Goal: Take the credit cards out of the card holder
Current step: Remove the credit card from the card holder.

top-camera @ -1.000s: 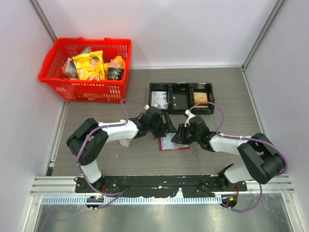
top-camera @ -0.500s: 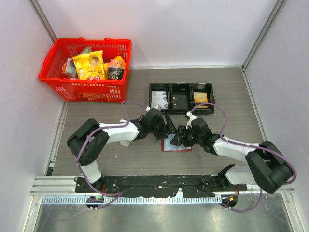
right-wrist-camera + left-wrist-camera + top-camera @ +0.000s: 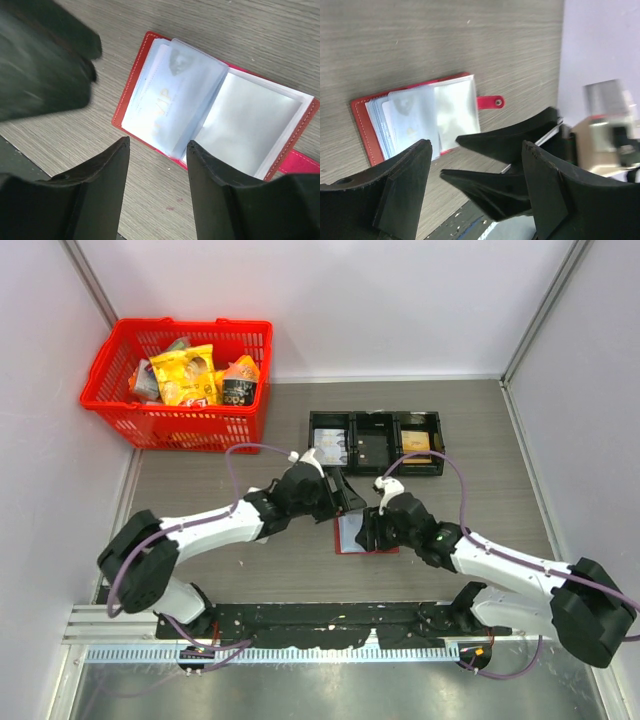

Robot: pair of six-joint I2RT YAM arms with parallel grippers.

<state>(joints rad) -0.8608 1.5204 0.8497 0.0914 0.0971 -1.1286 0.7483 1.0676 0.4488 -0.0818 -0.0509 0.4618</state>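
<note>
The red card holder lies spread open on the table, its clear blue-grey sleeves fanned up and its red tab pointing away. Pale credit cards with faint print sit inside the sleeves. My left gripper is open and empty, hovering just behind the holder. My right gripper is open and empty, low over the holder's right side. Its fingers show between my left fingers.
A black three-compartment tray lies behind the holder, with pale items in its left bay and an orange item in its right bay. A red basket of snack packs stands at the back left. Walls close in both sides.
Both grippers have shifted slightly over the holder: the right one a little higher, the left one a little back. The holder stays open in about the same place.
</note>
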